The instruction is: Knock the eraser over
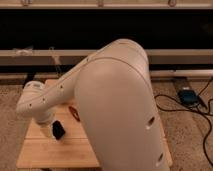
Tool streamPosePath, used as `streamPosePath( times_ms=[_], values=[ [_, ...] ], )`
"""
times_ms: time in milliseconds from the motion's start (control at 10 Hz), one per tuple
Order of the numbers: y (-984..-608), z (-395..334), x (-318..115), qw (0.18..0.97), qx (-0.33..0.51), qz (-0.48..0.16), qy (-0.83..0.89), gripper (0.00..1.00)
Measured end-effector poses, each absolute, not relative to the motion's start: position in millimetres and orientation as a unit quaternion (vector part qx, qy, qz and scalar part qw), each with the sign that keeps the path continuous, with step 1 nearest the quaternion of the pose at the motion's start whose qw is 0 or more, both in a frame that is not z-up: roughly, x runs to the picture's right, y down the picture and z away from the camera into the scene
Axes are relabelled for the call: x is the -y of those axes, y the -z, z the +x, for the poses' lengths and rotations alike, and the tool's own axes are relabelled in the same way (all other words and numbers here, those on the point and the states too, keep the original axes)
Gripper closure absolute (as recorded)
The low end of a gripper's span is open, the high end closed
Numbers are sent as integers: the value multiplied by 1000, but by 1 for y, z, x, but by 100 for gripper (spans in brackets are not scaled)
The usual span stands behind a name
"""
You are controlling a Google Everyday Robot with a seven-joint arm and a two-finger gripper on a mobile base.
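The eraser (59,130) is a small black block on the wooden table (50,155), left of the middle, and it looks tilted. My gripper (48,130) hangs from the white wrist (35,104) just left of the eraser, close to it or touching it; I cannot tell which. A slim dark red oblong item (75,113) lies just up and right of the eraser. My large white arm (117,110) fills the centre and hides the table's right half, so the orange bowl, the white cup and the flat white piece are out of sight.
The table stands on a speckled carpet (190,135). A dark box with black cables (187,95) lies on the floor at the right. A pale rail (170,55) and a dark wall run along the back.
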State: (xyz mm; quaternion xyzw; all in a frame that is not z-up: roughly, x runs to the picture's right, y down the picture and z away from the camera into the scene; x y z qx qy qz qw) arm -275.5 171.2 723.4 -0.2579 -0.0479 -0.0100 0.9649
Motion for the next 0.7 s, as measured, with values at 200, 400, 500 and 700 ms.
streamPosePath(
  times_ms=[200,400,500,700],
  values=[
    [-734,-272,-159,974,55,-218,22,22],
    [-734,-276,-153,979,70,-186,34,22],
    [-732,-282,-151,981,80,-174,42,22],
    [-730,-292,-145,982,97,-151,52,22]
  ],
)
